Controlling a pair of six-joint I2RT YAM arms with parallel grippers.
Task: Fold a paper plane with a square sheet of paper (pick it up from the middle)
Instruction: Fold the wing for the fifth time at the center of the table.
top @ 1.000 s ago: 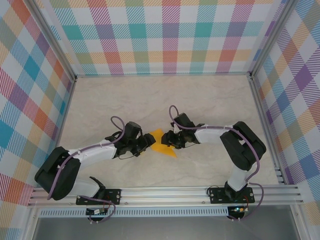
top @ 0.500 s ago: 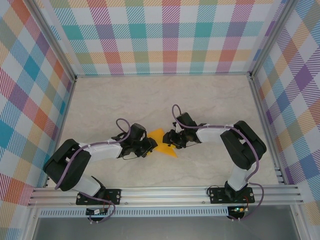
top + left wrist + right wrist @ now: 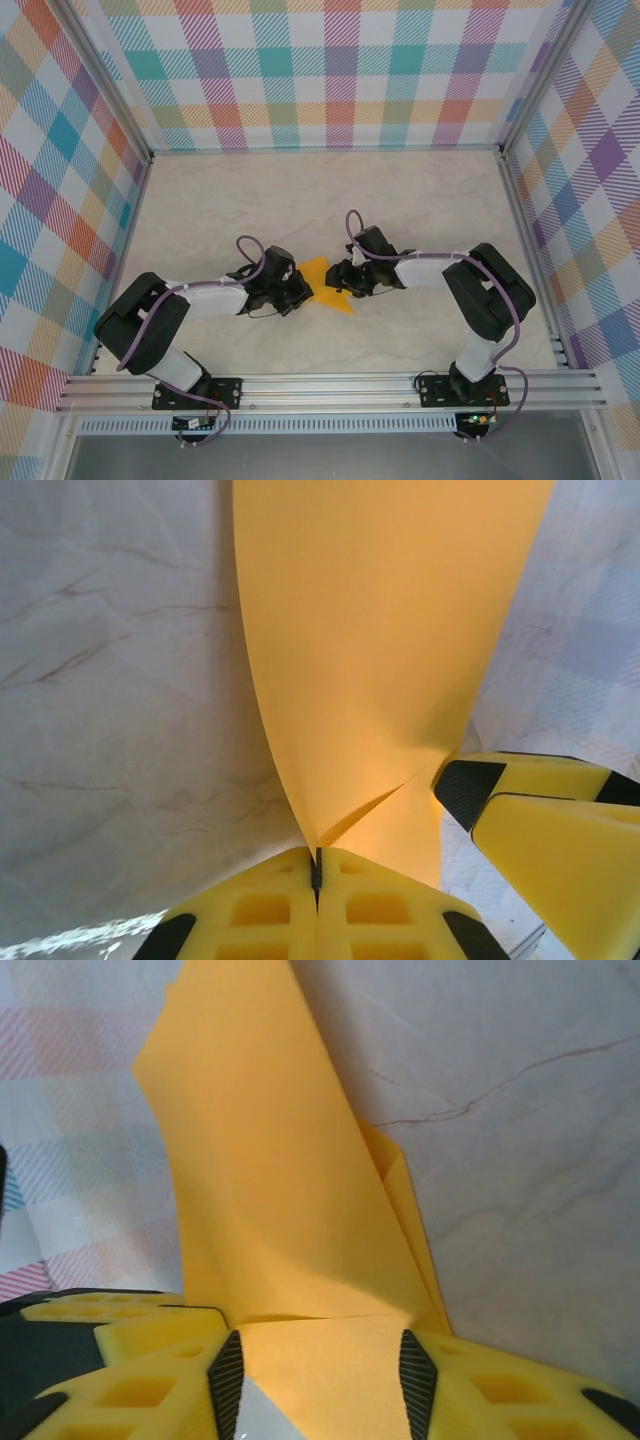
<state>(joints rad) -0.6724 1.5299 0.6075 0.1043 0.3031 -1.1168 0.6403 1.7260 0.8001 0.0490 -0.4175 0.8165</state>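
Note:
The square sheet of paper (image 3: pixel 326 284), orange and folded into a creased wedge, lies mid-table between my two grippers. My left gripper (image 3: pixel 306 291) meets its left tip. In the left wrist view the jaws (image 3: pixel 316 866) are pressed together on the sheet's pointed corner, and the paper (image 3: pixel 380 650) rises away from them in a curve. My right gripper (image 3: pixel 339 281) is at the sheet's right side. Its pads (image 3: pixel 226 1372) stand apart in the right wrist view, the gripper (image 3: pixel 320 1372) open with the paper (image 3: pixel 270 1190) standing up creased between them. One right finger (image 3: pixel 545 825) shows beside the sheet.
The marble-patterned table (image 3: pixel 320 200) stretches bare behind the paper. Checkered walls (image 3: pixel 330 70) close in the back and both sides. An aluminium rail (image 3: pixel 330 385) carrying both arm bases runs along the near edge.
My left gripper has slid right to the paper's left corner and shut on it. The right gripper has stayed at the sheet's right side, its jaws a little wider.

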